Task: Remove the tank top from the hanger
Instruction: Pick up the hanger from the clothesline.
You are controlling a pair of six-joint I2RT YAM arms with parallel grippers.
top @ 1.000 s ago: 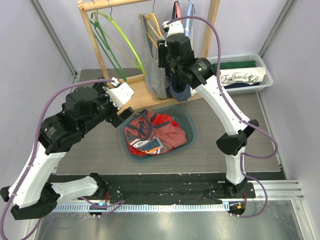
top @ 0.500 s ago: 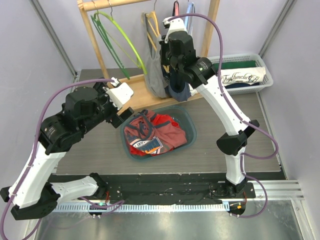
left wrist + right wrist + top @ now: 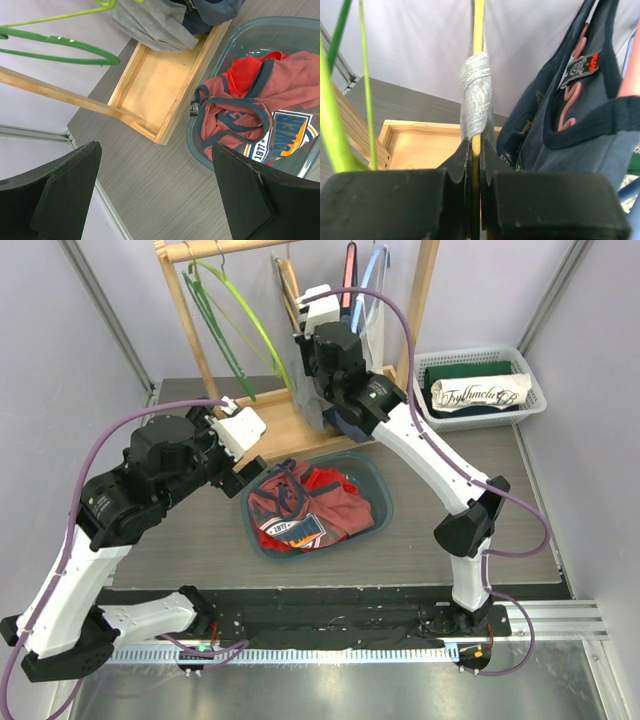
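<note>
Grey tank top [image 3: 476, 95] hangs on a wood hanger [image 3: 478, 30] on the rack [image 3: 190, 310], its strap bunched around the hanger arm, w/ a navy top [image 3: 580, 115] just beside. R gripper [image 3: 475, 150] is closed on the hanger, right under the strap. L gripper [image 3: 160, 195] stands wide open w/ nothing in it, near the tub [image 3: 280, 22].

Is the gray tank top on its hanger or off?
On. The gray tank top wraps the hanger arm just above the right tool, which is shut on the hanger.
</note>
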